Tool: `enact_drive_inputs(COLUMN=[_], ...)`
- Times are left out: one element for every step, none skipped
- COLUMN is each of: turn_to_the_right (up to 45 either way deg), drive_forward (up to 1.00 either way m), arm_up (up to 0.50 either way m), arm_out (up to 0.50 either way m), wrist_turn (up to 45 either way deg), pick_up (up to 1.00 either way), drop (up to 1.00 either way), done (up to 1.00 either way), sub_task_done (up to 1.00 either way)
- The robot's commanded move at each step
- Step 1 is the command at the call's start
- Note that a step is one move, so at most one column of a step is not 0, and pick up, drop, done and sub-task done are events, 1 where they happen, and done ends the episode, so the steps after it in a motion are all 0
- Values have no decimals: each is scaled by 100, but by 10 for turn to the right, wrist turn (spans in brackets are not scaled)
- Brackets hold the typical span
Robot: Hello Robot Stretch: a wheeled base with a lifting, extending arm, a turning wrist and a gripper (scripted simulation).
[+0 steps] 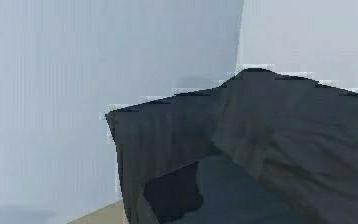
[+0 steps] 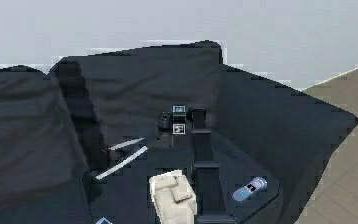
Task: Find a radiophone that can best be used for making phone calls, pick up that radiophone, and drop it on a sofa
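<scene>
A dark, softly creased sofa [image 2: 277, 120] is seen against a plain pale wall [image 2: 287, 30], and it is cut off at the forward view's right edge. A small blue-and-white oblong [image 2: 250, 188], perhaps the radiophone, lies on the seat near a lumpy cream object [image 2: 174, 195]. The gripper [image 2: 107, 160] shows against the cushions; whether anything is held cannot be told.

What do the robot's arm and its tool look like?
The arm is a dark square bar. At its far end sit two small white squares with black marks. Left of them, the tool has a dark body and two thin, pale grey fingers.
</scene>
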Motion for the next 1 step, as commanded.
enact_drive_inputs(turn_to_the_right=[0], drive_forward=[0], arm_up=[0], arm_out=[-8], wrist_turn=[0], pick_up=[0], drop=[0], done=[0], sub_task_done=[0])
